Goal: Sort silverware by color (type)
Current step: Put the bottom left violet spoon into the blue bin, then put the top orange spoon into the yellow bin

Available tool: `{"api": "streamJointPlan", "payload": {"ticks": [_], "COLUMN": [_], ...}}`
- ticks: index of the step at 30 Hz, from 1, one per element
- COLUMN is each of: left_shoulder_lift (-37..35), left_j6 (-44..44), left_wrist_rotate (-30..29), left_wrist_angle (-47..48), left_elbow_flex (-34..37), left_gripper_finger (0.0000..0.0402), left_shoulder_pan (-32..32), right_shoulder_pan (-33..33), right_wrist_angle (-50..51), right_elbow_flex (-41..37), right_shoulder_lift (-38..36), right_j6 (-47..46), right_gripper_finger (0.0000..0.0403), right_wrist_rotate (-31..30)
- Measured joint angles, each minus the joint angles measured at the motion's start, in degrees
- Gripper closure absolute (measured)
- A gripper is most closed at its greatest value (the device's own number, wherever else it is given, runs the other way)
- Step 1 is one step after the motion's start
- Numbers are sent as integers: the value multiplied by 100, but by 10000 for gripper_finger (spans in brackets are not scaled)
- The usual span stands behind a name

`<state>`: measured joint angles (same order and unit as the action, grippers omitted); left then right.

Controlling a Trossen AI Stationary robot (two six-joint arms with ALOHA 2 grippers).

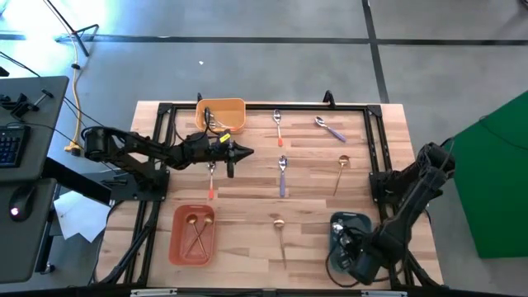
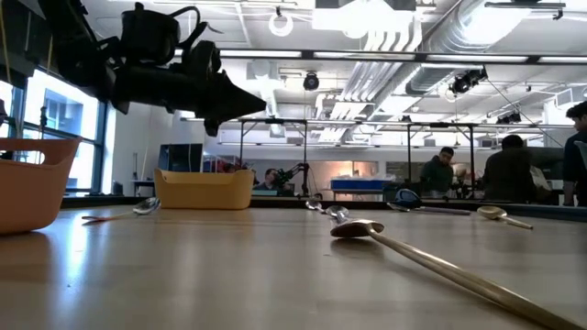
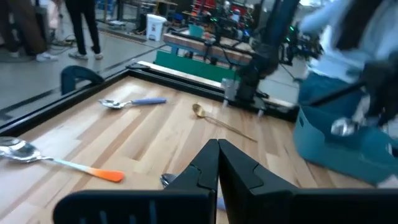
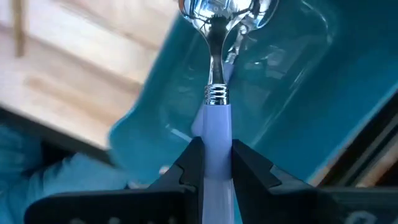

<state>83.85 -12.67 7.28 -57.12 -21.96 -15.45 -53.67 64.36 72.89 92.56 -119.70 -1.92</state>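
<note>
My right gripper (image 4: 217,163) hangs over the teal bin (image 1: 351,227) at the table's near right, shut on a spoon with a blue-purple handle (image 4: 217,74). My left gripper (image 1: 239,151) is shut on nothing. It points level toward the table's right, above a red-orange-handled spoon (image 1: 211,181). Flat on the wood lie another red-orange spoon (image 1: 279,125), two blue-purple spoons (image 1: 330,128) (image 1: 282,176) and two gold spoons (image 1: 341,172) (image 1: 280,235). Two gold spoons (image 1: 196,231) lie in the red bin (image 1: 175,239). My right gripper pinches the spoon's blue-purple handle (image 4: 216,134) between its two fingers (image 4: 193,163), which lie along the handle and point down from above. The spoon sticks out past the fingertips with its silver bowl (image 4: 221,9) lowest, over the inside of the teal bin.
An orange bin (image 1: 223,115) stands at the far edge, left of the middle. A black frame (image 1: 375,140) runs around the table top. People stand in the room beyond the table. Bare wood lies between the red and teal bins, apart from one gold spoon.
</note>
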Motion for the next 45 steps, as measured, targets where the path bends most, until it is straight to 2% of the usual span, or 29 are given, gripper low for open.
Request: {"api": "streamJointPlan", "payload": {"ticks": [10,13,17,22,25,28,31,35,37,41,45], "left_shoulder_lift": [0,0,0,0,0,0,-1,-2,-2,-2,-2], "left_j6": [-23,-23,-6,43,79,81,81,81,89,230,231], "left_wrist_rotate": [-15,2,403,455,453,453,451,447,447,433,633], "left_wrist_angle": [15,43,49,52,54,71,75,214,403,610,594], "left_elbow_flex": [-8,-8,-8,-8,-8,-8,-8,-8,-8,-8,-8], "left_gripper_finger": [401,401,401,401,401,401,401,401,401,401,401], "left_shoulder_pan": [-247,-279,-309,-312,-312,-312,-312,-325,-375,-549,-698], "right_shoulder_pan": [426,514,608,773,924,1158,1469,2027,2390,3208,4089], "right_wrist_angle": [-1532,-1891,-1982,-1672,-1229,-599,19,158,-45,-709,-2501], "right_elbow_flex": [-1435,-1733,-1787,-1430,-1052,-633,-318,-253,-253,-259,-726], "right_shoulder_lift": [-40,-40,-42,-42,-42,-106,-202,-418,-488,-515,-517], "right_j6": [-94,-89,87,641,1255,1891,2726,4179,4944,6474,8177], "right_gripper_finger": [354,346,318,266,248,256,299,384,393,383,400], "right_wrist_rotate": [437,798,1150,1227,1224,941,157,-800,-969,-926,-285]}}
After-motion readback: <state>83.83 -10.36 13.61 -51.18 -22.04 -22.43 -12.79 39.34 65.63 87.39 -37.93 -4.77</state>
